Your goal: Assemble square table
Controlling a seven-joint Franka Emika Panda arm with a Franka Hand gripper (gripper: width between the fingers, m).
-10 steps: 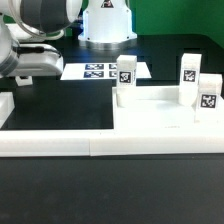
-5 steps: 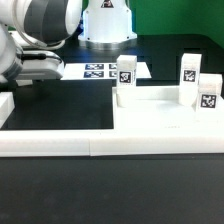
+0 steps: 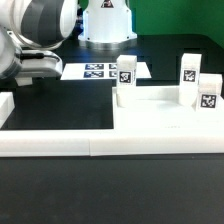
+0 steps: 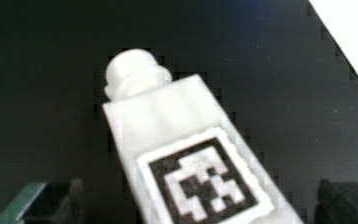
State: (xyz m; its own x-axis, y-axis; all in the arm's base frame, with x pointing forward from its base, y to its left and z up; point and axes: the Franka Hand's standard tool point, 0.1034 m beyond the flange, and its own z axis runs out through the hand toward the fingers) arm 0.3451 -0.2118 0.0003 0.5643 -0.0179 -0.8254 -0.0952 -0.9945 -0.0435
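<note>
Lying loose on the black table (image 4: 51,60), a table leg (image 4: 176,130) now sits between the spread fingertips of the gripper (image 4: 190,205) with dark gaps on both sides, so nothing is being squeezed. A second ago the jaws were nearly closed; they have since swung wide, and in the exterior view the arm has barely shifted at the exterior view's left edge, which reads as a leg just let go or a grip being reset. In the wrist view the leg shows its rounded screw tip and a black-and-white tag on its flat face, and it rests on the table surface rather than hanging in the air. The gripper's fingers are hidden in the exterior view behind the arm's body. The square tabletop (image 3: 160,125) lies at the exterior view's right, well apart from the arm, and three legs (image 3: 125,78) already stand on it, two of them close together near its far right corner. The marker board (image 3: 100,70) lies flat behind it, and a long white bar (image 3: 50,143) runs along the front. My reading is that this fourth leg has yet to reach the tabletop, so another grasp seems needed.
</note>
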